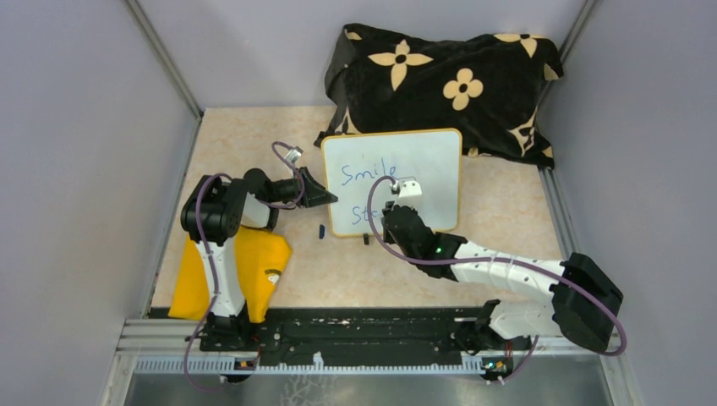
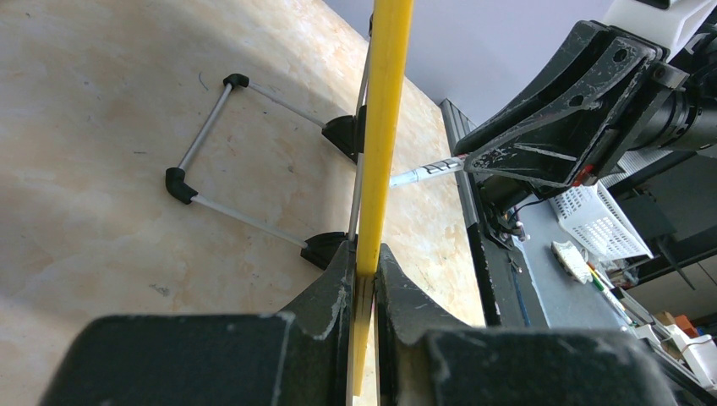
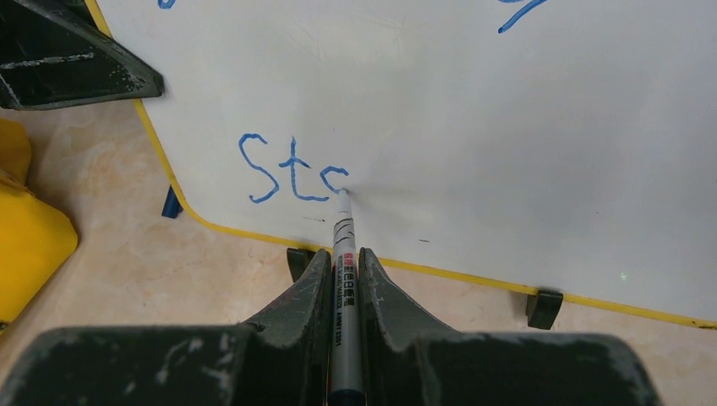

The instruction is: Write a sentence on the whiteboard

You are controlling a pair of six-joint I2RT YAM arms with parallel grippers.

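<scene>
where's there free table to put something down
Bare table back left, between the wall and the whiteboard; right of the board, below the flowered cloth; and in front, between the yellow cloth and the right arm. Crowded at the board: left gripper clamps its edge, right gripper holds a marker to it.

left gripper (image 2: 365, 264) pinched on the thin yellow rim of the whiteboard (image 2: 387, 127) (seen edge-on, upright), wire stand (image 2: 205, 127) with black corners resting on the beige table (image 2: 110, 76), right gripper (image 2: 473, 161) gripping a marker (image 2: 423, 173), its tip reaching the board, white basket (image 2: 596, 224) beyond
</scene>
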